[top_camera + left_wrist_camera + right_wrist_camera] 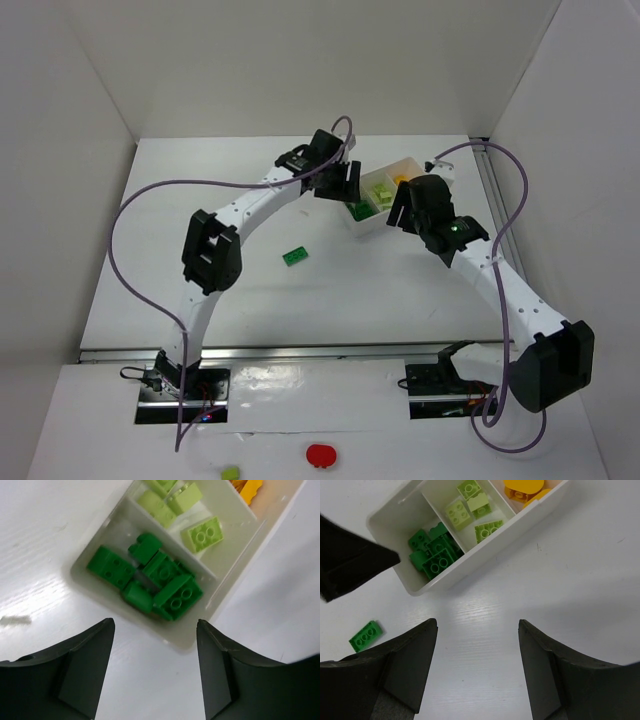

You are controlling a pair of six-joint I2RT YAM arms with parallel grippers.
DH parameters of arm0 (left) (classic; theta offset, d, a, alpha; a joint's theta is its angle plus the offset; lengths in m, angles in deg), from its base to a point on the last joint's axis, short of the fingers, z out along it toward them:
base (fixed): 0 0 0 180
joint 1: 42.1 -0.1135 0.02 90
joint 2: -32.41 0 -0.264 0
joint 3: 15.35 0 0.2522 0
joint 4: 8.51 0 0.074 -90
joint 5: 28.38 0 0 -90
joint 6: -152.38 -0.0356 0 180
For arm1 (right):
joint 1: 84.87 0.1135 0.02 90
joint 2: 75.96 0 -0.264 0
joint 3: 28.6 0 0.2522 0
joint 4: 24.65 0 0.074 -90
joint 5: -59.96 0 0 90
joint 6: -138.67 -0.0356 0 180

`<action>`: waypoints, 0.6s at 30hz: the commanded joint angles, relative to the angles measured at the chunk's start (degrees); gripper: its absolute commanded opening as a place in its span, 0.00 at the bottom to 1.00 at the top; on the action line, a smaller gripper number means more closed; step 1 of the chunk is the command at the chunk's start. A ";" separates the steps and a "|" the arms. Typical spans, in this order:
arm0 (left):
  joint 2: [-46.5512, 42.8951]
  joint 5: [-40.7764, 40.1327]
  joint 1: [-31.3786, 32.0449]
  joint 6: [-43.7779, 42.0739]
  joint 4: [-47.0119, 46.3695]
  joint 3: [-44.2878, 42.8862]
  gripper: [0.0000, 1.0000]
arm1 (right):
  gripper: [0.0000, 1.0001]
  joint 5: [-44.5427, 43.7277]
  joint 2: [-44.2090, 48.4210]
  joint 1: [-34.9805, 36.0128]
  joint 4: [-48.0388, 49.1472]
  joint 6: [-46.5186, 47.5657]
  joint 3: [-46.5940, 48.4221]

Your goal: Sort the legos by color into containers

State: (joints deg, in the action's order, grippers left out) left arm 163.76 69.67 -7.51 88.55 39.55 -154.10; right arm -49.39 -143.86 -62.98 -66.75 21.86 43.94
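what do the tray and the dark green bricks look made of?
The tray looks like thin white moulded plastic, semi-gloss: rounded corners, soft sheen. The dark green bricks look like hard, smooth plastic: crisp studs, even colour, slight sheen. Judged by look only.

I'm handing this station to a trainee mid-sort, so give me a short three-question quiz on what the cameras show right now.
1. True or false: a loose dark green brick lies on the table, outside the tray.
2. The compartment beside the dark green bricks in the tray holds: A blue bricks, B lime bricks, C nothing.
3. Fill in: the left gripper and right gripper are both ___.
Key: 1 true; 2 B; 3 open.
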 commanded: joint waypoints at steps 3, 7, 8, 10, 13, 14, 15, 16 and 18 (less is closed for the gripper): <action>-14.53 -4.89 0.48 -4.02 -3.18 12.19 0.74 | 0.73 -0.51 0.05 0.43 1.88 -0.35 0.72; -20.77 -4.19 0.48 -9.11 -3.72 22.66 0.73 | 0.73 0.11 -0.48 0.43 2.50 -0.35 0.72; -22.70 -4.19 0.48 -10.08 -3.72 24.86 0.76 | 0.73 0.72 -0.48 0.43 3.02 -0.35 0.72; -23.33 -6.20 0.48 -11.94 -3.72 31.10 0.79 | 0.73 0.72 -0.48 0.96 3.03 -0.35 0.19; -24.03 -10.95 0.48 -12.46 -2.84 37.33 0.85 | 0.73 0.72 -0.48 0.96 3.03 -0.35 0.19; -24.56 -11.74 0.48 -12.46 -2.84 38.67 0.85 | 0.73 0.72 -0.48 0.96 3.03 -0.35 0.19; -24.56 -12.35 0.48 -12.46 -2.84 39.99 0.86 | 0.73 0.72 -0.48 0.96 3.03 -0.35 0.19; -25.08 -12.88 0.48 -11.94 -2.84 42.26 0.86 | 0.73 0.72 0.04 0.96 3.03 -0.35 0.19; -25.09 -12.89 -0.04 -11.41 -2.84 43.86 0.86 | 0.73 0.72 0.05 0.96 3.03 -0.35 0.19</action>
State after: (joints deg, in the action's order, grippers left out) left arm 139.45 59.60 -7.29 77.93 36.80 -111.66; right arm -48.45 -144.25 -62.56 -66.46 21.84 43.94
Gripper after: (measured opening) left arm 0.860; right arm 0.732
